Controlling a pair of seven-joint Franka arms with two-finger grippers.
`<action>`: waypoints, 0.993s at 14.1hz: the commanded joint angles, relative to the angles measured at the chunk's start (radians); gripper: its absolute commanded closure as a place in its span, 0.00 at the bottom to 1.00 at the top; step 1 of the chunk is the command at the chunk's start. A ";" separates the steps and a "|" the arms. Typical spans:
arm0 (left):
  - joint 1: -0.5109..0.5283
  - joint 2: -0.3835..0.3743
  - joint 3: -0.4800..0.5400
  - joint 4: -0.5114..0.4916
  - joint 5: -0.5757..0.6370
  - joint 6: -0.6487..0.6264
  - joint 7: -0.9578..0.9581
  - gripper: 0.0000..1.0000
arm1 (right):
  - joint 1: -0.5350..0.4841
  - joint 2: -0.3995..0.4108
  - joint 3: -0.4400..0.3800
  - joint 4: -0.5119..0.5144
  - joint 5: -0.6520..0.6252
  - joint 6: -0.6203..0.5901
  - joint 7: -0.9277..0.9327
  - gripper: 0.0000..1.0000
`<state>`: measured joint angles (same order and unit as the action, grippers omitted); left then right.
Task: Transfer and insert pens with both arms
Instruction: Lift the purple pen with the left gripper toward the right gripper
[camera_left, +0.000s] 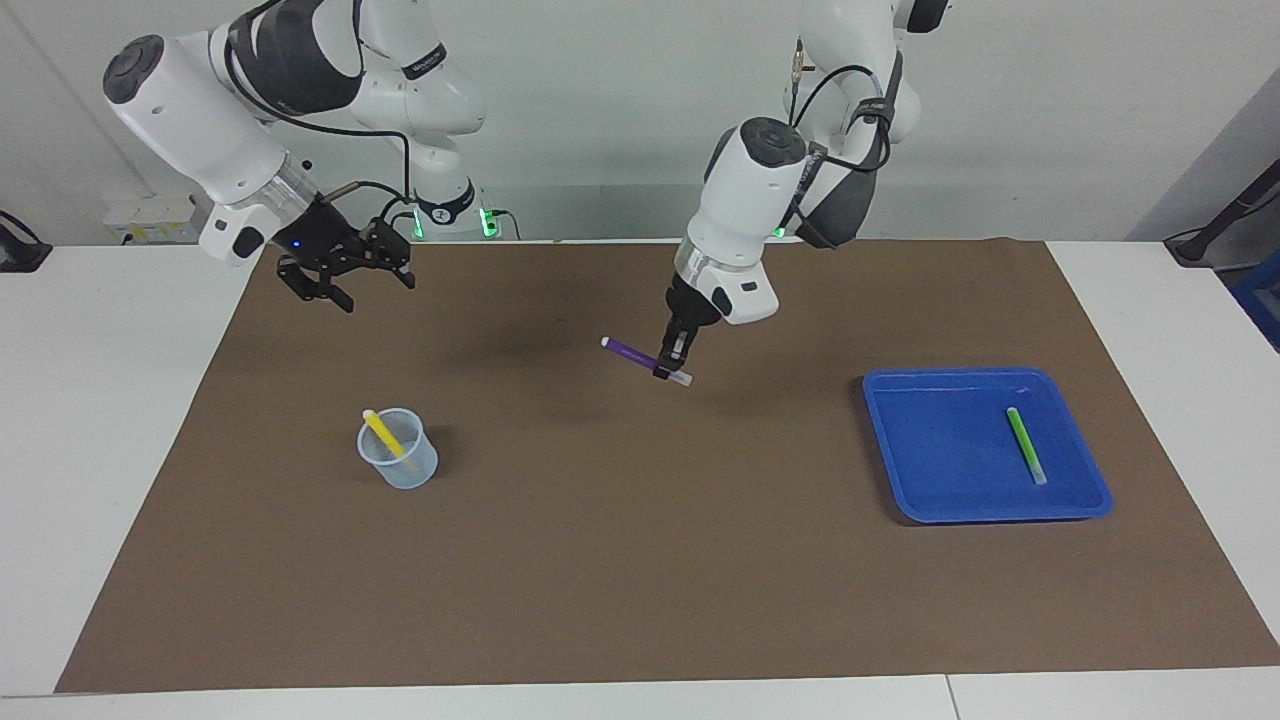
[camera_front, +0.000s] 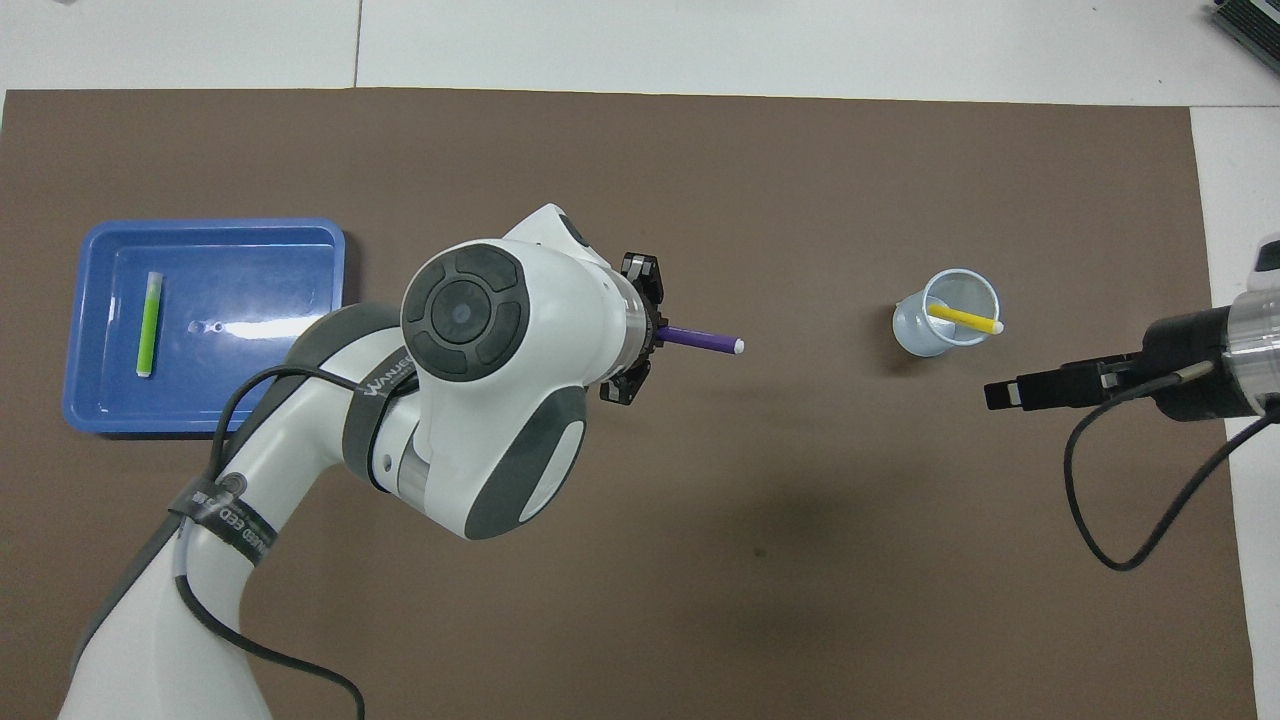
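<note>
My left gripper (camera_left: 670, 366) is shut on the purple pen (camera_left: 632, 352) and holds it nearly level in the air over the middle of the brown mat; the pen's pale tip points toward the right arm's end (camera_front: 704, 341). My right gripper (camera_left: 365, 285) is open and empty, raised over the mat at the right arm's end, and it also shows in the overhead view (camera_front: 1010, 392). The yellow pen (camera_left: 383, 433) leans inside a clear cup (camera_left: 400, 462). The green pen (camera_left: 1025, 445) lies in the blue tray (camera_left: 940, 450).
The brown mat (camera_left: 640, 580) covers most of the white table. The cup (camera_front: 915, 330) stands toward the right arm's end and the tray (camera_front: 250, 390) toward the left arm's end. A black cable hangs from the right wrist (camera_front: 1090, 500).
</note>
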<state>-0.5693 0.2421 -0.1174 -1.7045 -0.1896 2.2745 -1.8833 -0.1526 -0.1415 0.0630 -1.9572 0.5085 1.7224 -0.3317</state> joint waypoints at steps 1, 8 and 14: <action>-0.037 -0.012 0.013 -0.021 -0.078 0.037 -0.040 1.00 | 0.010 -0.029 0.004 -0.031 0.070 0.026 -0.027 0.00; -0.125 -0.012 0.008 -0.060 -0.125 0.210 -0.164 1.00 | 0.129 0.028 0.006 -0.051 0.271 0.160 -0.081 0.00; -0.158 -0.001 0.008 -0.070 -0.189 0.358 -0.168 1.00 | 0.168 0.049 0.006 -0.080 0.282 0.261 -0.125 0.00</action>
<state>-0.7071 0.2446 -0.1216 -1.7587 -0.3551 2.5777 -2.0419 0.0156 -0.0917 0.0700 -2.0220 0.7619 1.9506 -0.4180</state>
